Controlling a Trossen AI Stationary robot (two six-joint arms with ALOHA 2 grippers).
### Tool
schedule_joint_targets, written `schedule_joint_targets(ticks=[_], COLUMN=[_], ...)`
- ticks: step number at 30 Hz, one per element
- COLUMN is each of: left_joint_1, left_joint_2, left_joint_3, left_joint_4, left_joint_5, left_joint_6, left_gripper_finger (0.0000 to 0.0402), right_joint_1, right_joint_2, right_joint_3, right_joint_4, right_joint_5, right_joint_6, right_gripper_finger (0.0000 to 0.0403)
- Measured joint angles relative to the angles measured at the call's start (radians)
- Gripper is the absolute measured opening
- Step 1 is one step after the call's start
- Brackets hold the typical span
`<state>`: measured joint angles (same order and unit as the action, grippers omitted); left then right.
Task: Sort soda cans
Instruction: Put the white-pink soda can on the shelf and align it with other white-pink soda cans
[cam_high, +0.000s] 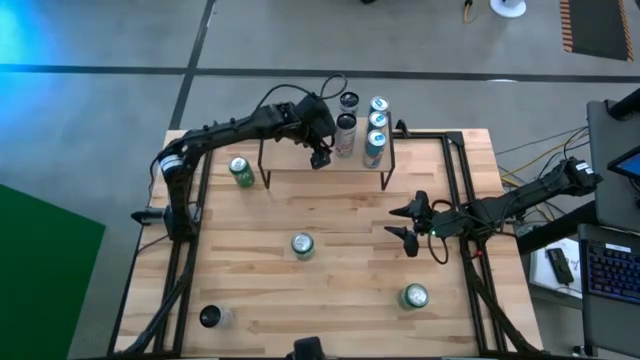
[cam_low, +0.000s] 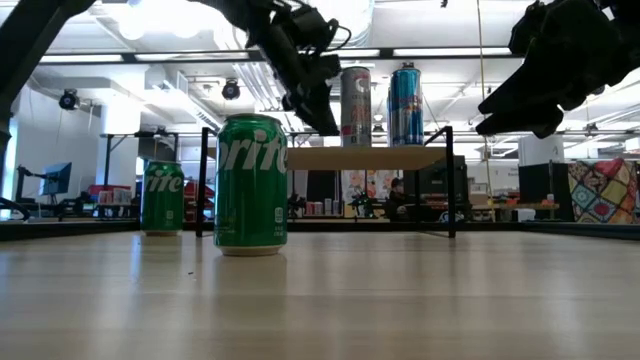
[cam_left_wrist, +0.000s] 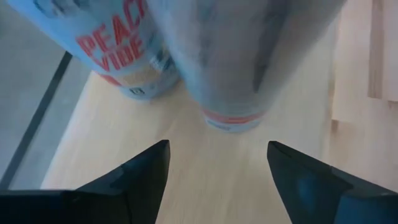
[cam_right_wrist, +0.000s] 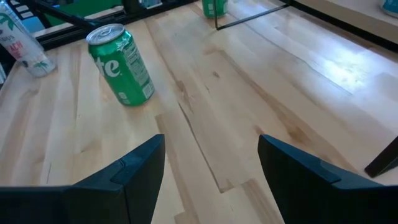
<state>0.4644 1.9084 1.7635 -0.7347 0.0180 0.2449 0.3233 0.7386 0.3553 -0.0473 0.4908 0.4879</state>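
Observation:
A raised wooden shelf (cam_high: 290, 160) on black legs stands at the table's far middle. Several cans stand upright on it, among them a grey one (cam_high: 346, 130) and a pale blue and silver one (cam_high: 373, 147). My left gripper (cam_high: 320, 158) hangs open just left of them, slanting down; its wrist view shows its fingers (cam_left_wrist: 146, 165) apart, with a "PEACH VIBE" can (cam_left_wrist: 118, 43) and a blurred can (cam_left_wrist: 230, 68) just beyond them. Three green cans (cam_high: 240, 172) (cam_high: 302, 245) (cam_high: 414, 297) stand on the table. My right gripper (cam_high: 405, 222) waits open at the right.
A pale can with a dark top (cam_high: 210, 317) stands near the table's front left corner. The shelf's legs (cam_high: 263, 165) (cam_high: 386, 170) reach down to the table. A black rail (cam_high: 455, 180) runs along the right side. Bare wood lies between the green cans.

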Motion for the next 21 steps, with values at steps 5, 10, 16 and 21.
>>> schedule_joint_targets(ticks=[5, 10, 16, 21], left_joint_1=[0.001, 0.001, 0.002, 0.005], left_joint_2=[0.0, 0.0, 0.008, -0.017], left_joint_3=[-0.033, -0.033, -0.032, -0.032], left_joint_4=[0.077, 0.146, 0.154, 0.075], left_joint_5=[0.0, 0.038, 0.05, -0.01], left_joint_6=[-0.01, -0.043, -0.053, -0.053], left_gripper_finger=[0.0235, 0.0214, 0.0194, 0.0187], right_joint_1=[0.0, 0.0, 0.0, 0.0], right_joint_2=[0.001, 0.001, 0.001, 0.001], right_joint_3=[0.0, 0.0, 0.0, 0.0], right_joint_4=[0.001, 0.001, 0.0, -0.001], right_joint_5=[0.007, 0.007, 0.007, 0.006], right_joint_6=[0.012, 0.013, 0.01, 0.009], right_gripper_finger=[0.0247, 0.0247, 0.0247, 0.0247])
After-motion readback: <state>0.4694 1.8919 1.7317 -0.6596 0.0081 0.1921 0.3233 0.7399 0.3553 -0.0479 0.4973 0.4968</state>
